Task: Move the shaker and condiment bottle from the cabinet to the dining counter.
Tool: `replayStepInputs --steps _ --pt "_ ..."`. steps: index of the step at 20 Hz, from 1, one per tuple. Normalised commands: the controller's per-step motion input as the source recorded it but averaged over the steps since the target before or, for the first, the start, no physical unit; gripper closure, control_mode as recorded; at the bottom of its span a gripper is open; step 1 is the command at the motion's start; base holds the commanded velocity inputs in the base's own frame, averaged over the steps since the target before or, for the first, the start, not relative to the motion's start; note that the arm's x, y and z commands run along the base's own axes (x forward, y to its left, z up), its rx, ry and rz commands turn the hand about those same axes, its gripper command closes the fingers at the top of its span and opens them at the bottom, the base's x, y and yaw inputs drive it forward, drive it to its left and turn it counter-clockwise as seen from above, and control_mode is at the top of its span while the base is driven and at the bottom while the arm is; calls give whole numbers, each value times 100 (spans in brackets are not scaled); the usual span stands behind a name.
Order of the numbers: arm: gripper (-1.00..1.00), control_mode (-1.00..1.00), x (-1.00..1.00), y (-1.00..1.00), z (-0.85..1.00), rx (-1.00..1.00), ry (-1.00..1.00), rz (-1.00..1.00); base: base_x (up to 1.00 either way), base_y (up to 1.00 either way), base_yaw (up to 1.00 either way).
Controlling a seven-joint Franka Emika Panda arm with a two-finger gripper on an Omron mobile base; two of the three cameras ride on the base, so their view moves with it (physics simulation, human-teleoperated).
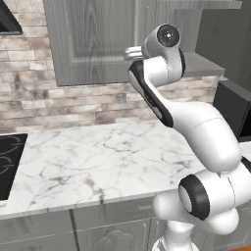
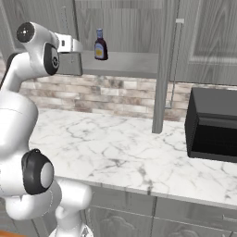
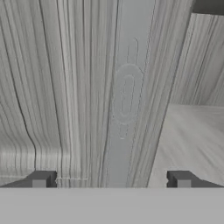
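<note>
1. my gripper [image 3: 111, 181] has its two dark finger tips [image 3: 41, 179] spread as wide as they go, with nothing between them.
2. in the hand view i look straight at grey wood-grain panelling, with a flat grey shelf surface [image 3: 192, 140] off to the right of the picture.
3. the cabinet [image 2: 134, 32] stands open in the right base view; its door edge [image 2: 163, 69] hangs down in front of the marble worktop [image 2: 115, 148].
4. the condiment bottle [image 2: 100, 45], with its blue cap, yellowish label and dark contents, stands upright on the cabinet's grey inner shelf [image 2: 134, 65], near the shelf's left part.
5. my arm is raised to shelf height, the hand end just left of the bottle in the right base view and apart from it.
6. in the left base view my arm [image 1: 196, 127] stands in front of the closed cabinet door [image 1: 93, 39], above the worktop, with a black cooktop [image 1: 10, 162] at the left edge.
7. a black box-like appliance [image 2: 213, 125] sits on the worktop to the right, under the cabinet.
8. i cannot make out the shaker.
</note>
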Motion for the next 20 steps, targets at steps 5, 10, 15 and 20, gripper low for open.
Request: replayStepInputs --steps 5,10,15,20 --pt "-100 -100 48 0 0 0 0 3 0 0 0" --pt "-100 -100 45 9 0 0 0 1 0 0 0" --pt "-100 -100 44 14 -4 0 0 1 0 0 0" --pt "100 -100 49 15 -21 0 1 0 0 0 0"
